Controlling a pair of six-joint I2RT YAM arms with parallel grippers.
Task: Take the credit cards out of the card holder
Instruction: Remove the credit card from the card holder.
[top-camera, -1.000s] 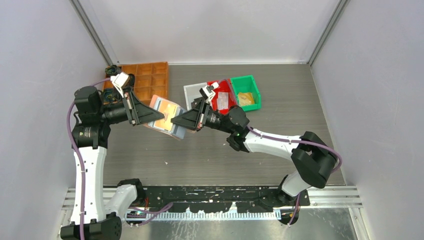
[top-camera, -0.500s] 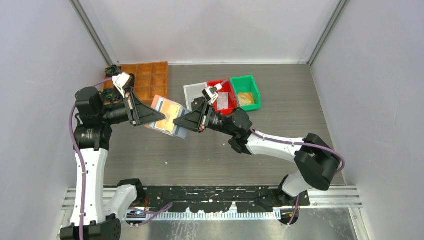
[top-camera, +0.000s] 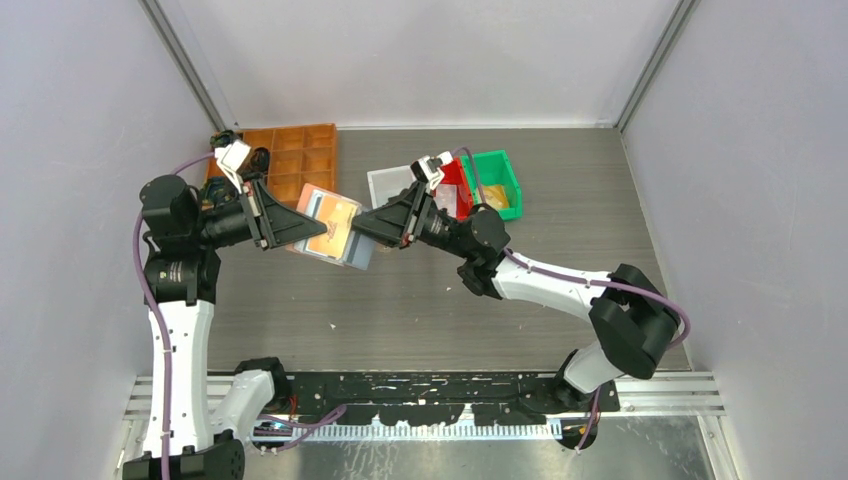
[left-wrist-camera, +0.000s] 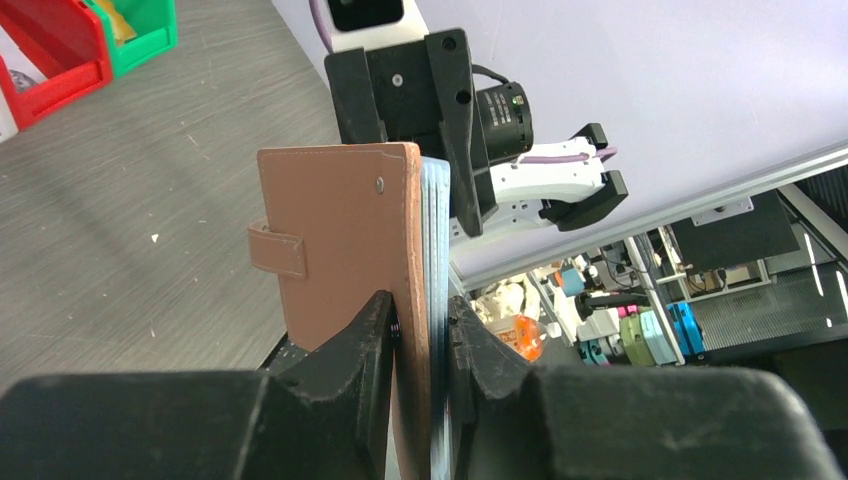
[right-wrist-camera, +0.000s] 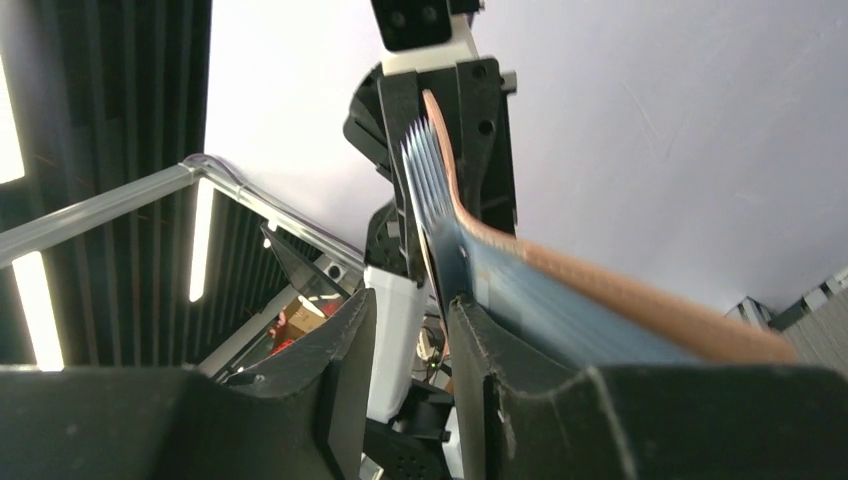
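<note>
- Above the table (top-camera: 400, 310), at about nine o'clock from its middle, the card holder (top-camera: 352, 254) hung open in the air, with a yellowish card (top-camera: 335, 222) showing against its grey pockets.
- My left gripper (top-camera: 320, 228) was clenched on the holder's lower edge. From its wrist camera the pink cover faced nine o'clock and the grey pocket leaves faced three o'clock.
- My right gripper (top-camera: 360, 226) reached in from three o'clock with its fingers parted. Its wrist camera showed the holder's leaves lying against one finger (right-wrist-camera: 490, 350), with a clear gap to the other and nothing pinched.
- I judged the step in hand to be getting hold of one card. The care lay in putting a finger on each face of the card alone, not round a pocket leaf.
- I reckoned the pull should run straight along the slot, away from the left gripper and slowly. The left grip needed to be firm so the holder would not twist.
- Whether more cards sat in the other slots I could not tell.
- The surface below was flat, grey and wood-grained, so I thought a dropped card would lie flush and be awkward to lift.
- At twelve o'clock a white bin (top-camera: 385, 182), a red bin (top-camera: 458, 195) and a green bin (top-camera: 495, 172) stood side by side. At ten o'clock lay an orange tray (top-camera: 300, 150) of compartments, and plain pale walls (top-camera: 420, 60) closed three sides.
</note>
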